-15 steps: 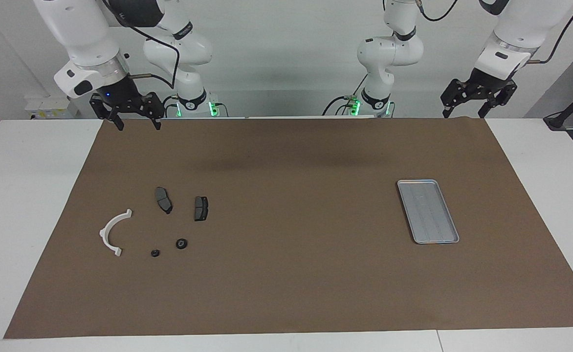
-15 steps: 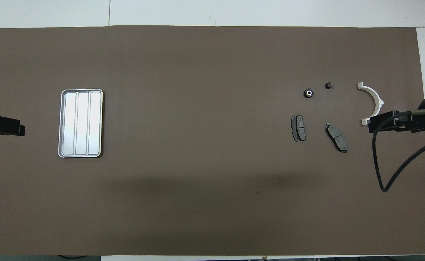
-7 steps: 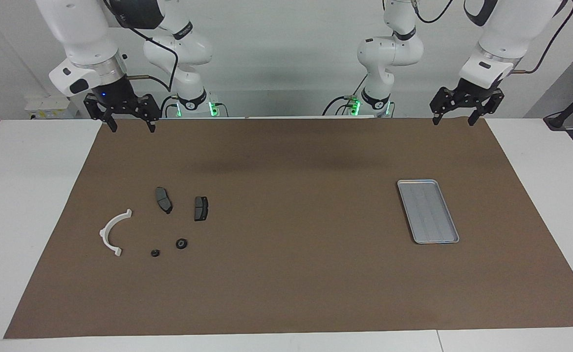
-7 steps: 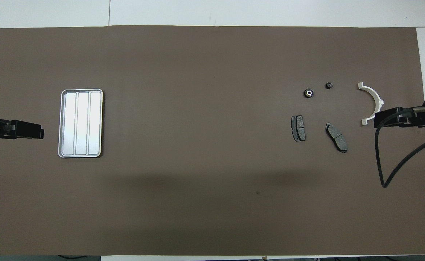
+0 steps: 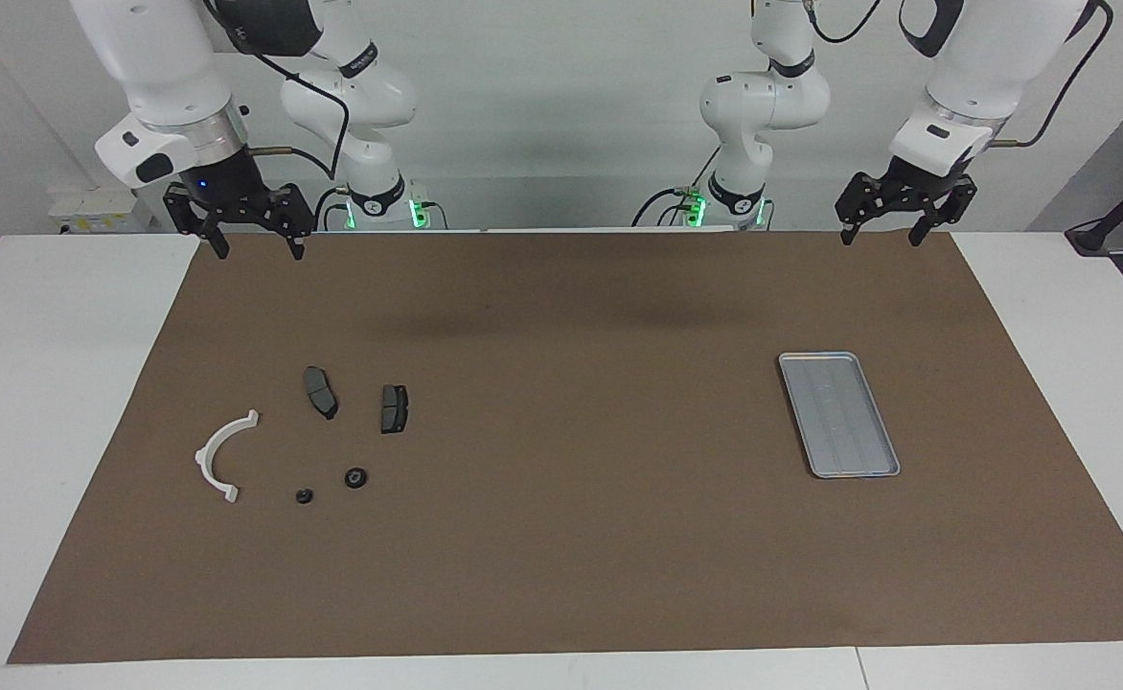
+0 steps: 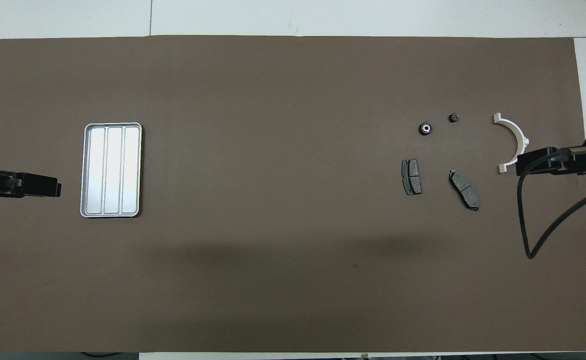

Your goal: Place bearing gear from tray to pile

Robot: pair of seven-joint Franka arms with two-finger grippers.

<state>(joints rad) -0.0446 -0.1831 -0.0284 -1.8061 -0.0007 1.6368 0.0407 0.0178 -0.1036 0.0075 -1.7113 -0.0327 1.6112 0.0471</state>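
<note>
Gripper positions first, in the facing view: our left gripper (image 5: 897, 232) hangs in the air over the brown mat (image 5: 581, 537), toward the left arm's end, its two fingers spread apart with nothing between them. Our right gripper (image 5: 248, 244) hangs over the mat at the right arm's end, fingers likewise apart and empty. We see the tray (image 5: 838, 413) lying flat on the mat toward the left arm's end, with no part in it. The pile sits toward the right arm's end: a white half-ring bracket (image 5: 220, 456), two dark brake pads (image 5: 320, 391) (image 5: 394, 408) nearer to the robots, and two small round parts, the bearing gear (image 5: 355, 477) and a smaller dark ring (image 5: 304, 496), lying on the mat apart from each other. Wide bare mat lies between tray and pile. White surface (image 5: 54, 402) borders the mat at both ends.

From overhead, we find the left gripper (image 6: 48, 185) just beside the tray's (image 6: 111, 126) long side, toward the mat's edge. The right gripper (image 6: 523, 164) is just beside the bracket (image 6: 515, 136). The bearing gear (image 6: 426, 128) and small ring (image 6: 453, 118) lie farther from the robots than the two pads (image 6: 411, 177) (image 6: 464, 189). Open mat stretches all around the tray.
</note>
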